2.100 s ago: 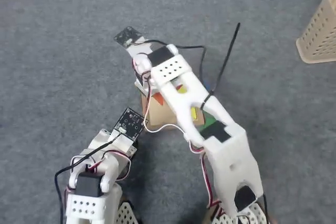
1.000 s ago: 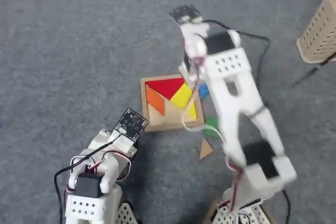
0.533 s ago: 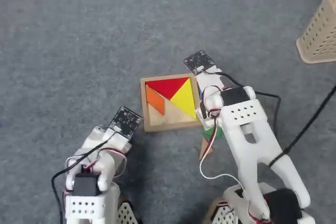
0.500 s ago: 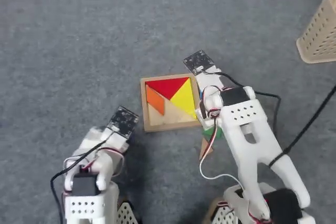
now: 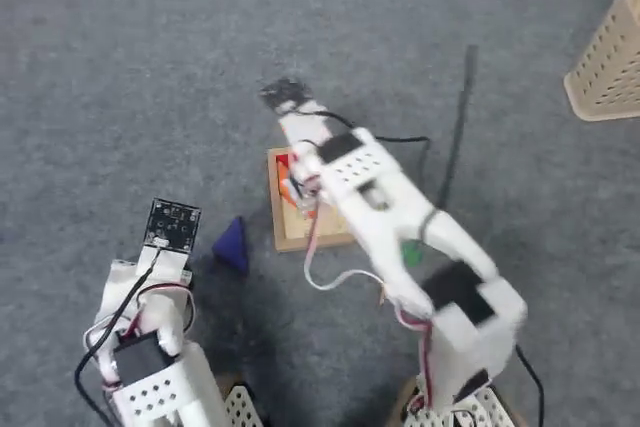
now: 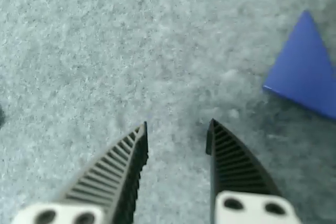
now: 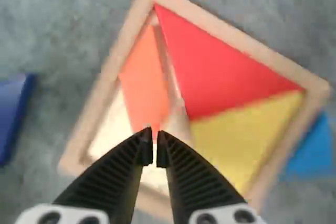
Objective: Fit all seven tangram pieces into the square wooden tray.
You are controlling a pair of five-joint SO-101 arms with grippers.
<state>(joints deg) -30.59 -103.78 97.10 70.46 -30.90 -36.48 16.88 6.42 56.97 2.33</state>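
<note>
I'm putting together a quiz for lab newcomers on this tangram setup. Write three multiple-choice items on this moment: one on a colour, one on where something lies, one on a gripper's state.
1. In the tray, what colour is the large piece beside the yellow piece?
A) green
B) black
C) red

2. Where does the blue triangle lie?
A) inside the tray
B) on the grey carpet
C) in a gripper

3. The left gripper is:
A) open and empty
B) shut on the blue triangle
C) shut on the tray's rim

Key:
1 C, the red triangle borders the yellow piece.
2 B, it rests on carpet, off to the side of the left gripper.
3 A, bare carpet shows between its jaws.
</note>
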